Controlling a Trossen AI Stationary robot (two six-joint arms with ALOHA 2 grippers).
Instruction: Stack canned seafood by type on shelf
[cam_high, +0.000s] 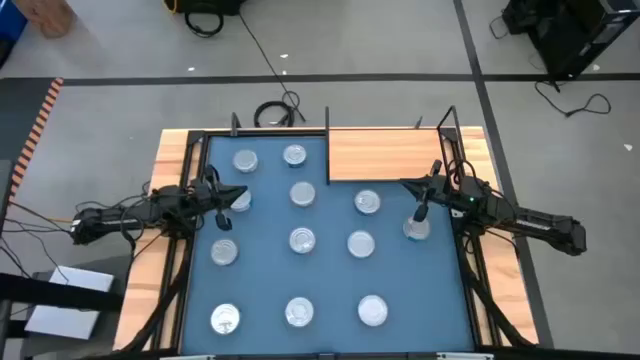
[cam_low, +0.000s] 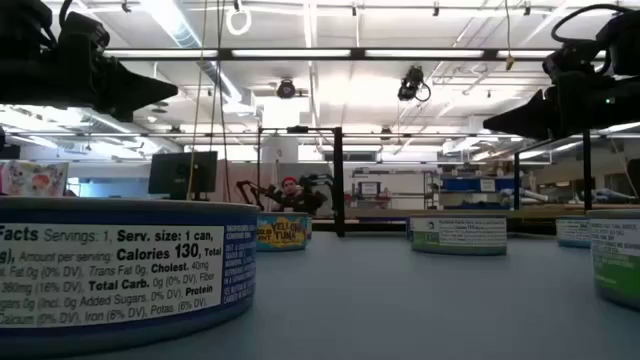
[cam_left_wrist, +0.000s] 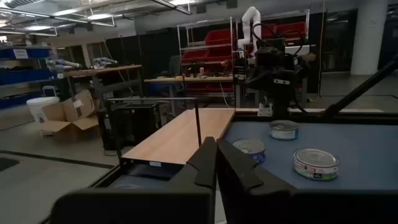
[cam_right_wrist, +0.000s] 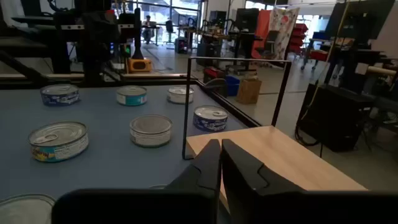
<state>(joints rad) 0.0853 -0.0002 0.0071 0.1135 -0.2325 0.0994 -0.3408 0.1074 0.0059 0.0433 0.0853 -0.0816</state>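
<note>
Light-brown wooden shelf (cam_high: 400, 153), top right of the table in the high view: bare, no tin on it. Blue mat (cam_high: 262, 240) beside it: eleven or twelve tins (cam_high: 302, 239) with silver lids, scattered singly, none stacked, all apart from the shelf; nearest the shelf is one tin (cam_high: 367, 202) just below its edge. Left gripper (cam_high: 238, 194) at the mat's left side, near a tin partly hidden under it; right gripper (cam_high: 407, 184) at the mat's right, just off the shelf's lower edge, above another tin (cam_high: 416, 229). Low view: tins on the mat, one large in the foreground with a nutrition label (cam_low: 120, 265), others farther off; both arms overhead, nothing hanging from them. Left wrist view: own fingers (cam_left_wrist: 205, 163) pressed together, empty; shelf and three tins ahead. Right wrist view: own fingers (cam_right_wrist: 208, 163) likewise closed on nothing; shelf corner below, tins on the mat beyond. Judgement: task not begun as far as shown; all sorting by type and stacking left to do.
</note>
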